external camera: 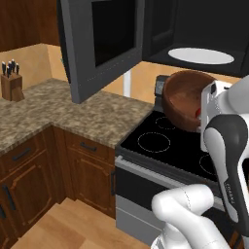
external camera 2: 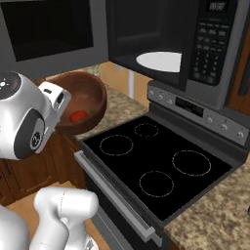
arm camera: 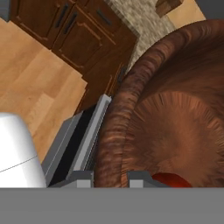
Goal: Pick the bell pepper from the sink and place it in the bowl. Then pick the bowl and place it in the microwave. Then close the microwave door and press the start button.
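We see the gripper [arm camera: 110, 178] pinching the rim of the bowl [external camera: 184, 99], one finger inside and one outside, holding it tilted in the air above the near left part of the stove [external camera 2: 161, 163]. The bell pepper [external camera 2: 78, 116] lies inside the bowl. The microwave [external camera 2: 195, 44] sits up above the stove, its microwave door [external camera: 99, 44] swung open to the left.

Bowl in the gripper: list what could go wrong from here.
1. The bowl is tilted in the gripper, which pinches only its rim; the bell pepper could roll out onto the stove.
2. The open microwave door hangs close by; the bowl might clip it on the way into the microwave.
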Controlling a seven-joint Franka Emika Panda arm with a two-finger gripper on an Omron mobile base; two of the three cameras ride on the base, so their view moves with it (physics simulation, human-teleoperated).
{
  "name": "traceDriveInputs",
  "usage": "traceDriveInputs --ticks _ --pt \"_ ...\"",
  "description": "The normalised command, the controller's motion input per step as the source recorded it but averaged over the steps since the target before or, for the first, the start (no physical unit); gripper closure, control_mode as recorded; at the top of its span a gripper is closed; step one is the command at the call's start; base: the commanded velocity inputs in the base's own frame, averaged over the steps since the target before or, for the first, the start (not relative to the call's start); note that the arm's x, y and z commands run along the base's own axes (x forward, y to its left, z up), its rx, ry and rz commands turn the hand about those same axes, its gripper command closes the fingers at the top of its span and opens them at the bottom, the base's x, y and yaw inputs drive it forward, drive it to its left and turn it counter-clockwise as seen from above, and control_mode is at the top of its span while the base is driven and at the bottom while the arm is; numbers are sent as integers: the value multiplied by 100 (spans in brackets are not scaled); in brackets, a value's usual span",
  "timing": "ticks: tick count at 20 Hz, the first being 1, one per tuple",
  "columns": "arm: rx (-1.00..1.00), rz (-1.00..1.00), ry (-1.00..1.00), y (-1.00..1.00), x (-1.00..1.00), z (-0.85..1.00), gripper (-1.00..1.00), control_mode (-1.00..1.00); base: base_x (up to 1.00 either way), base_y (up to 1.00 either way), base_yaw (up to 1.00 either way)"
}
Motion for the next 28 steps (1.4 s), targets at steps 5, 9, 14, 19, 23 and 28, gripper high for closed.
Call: traceDriveInputs --ticks 5,9,14,19,23,28 --pt "0 0 0 0 0 0 100 100 0 -1 1" --pt "0 -2 -6 -2 -2 20 100 -100 0 0 -3" --pt "-11 -13 -20 0 -3 87 100 -100 0 0 0" --pt "0 -4 -4 -23 23 51 100 -100 0 0 0" --pt "-3 -7 0 -14 27 49 100 -100 0 0 0" --pt "0 -9 1 -40 47 23 100 -100 0 0 0"
